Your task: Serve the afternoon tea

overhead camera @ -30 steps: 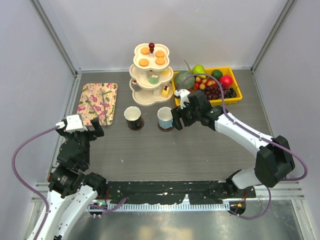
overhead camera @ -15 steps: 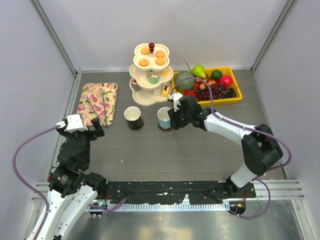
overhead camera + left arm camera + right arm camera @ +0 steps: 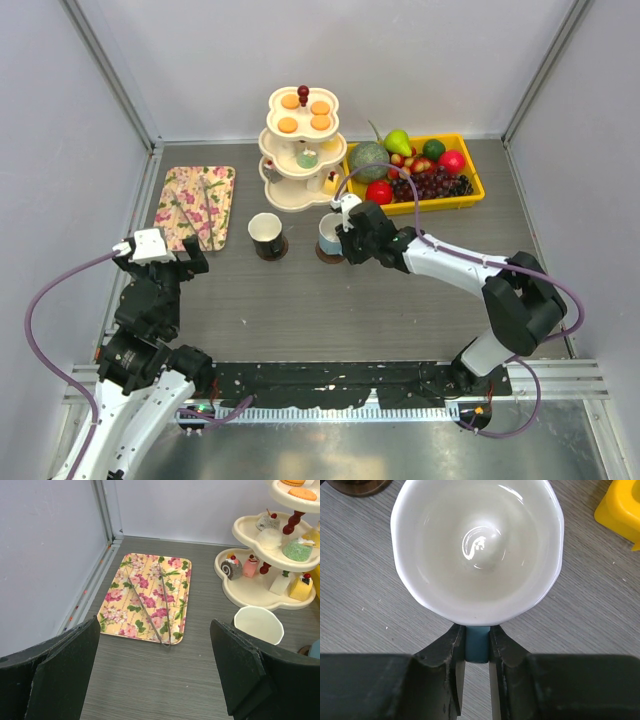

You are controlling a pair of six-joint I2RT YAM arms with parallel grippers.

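Right tool (image 3: 477, 642) has slid left, pinching the white-and-blue mug (image 3: 477, 545) by its handle (image 3: 477, 653) — probably to carry it upright; left tool (image 3: 155, 667) stands wide open, empty.

We see the white-and-blue mug (image 3: 477, 550) glazed smooth and glossy inside, with a bright highlight at its bottom. The right gripper (image 3: 477, 642) on its blue handle looks like matt black plastic. The counter (image 3: 365, 605) is a matt grey wood-grain surface, the flowered tray (image 3: 120, 605) smooth with a faint sheen, its tongs (image 3: 145, 611) thin bright metal, and the tiered stand (image 3: 240, 595) glossy cream plastic.
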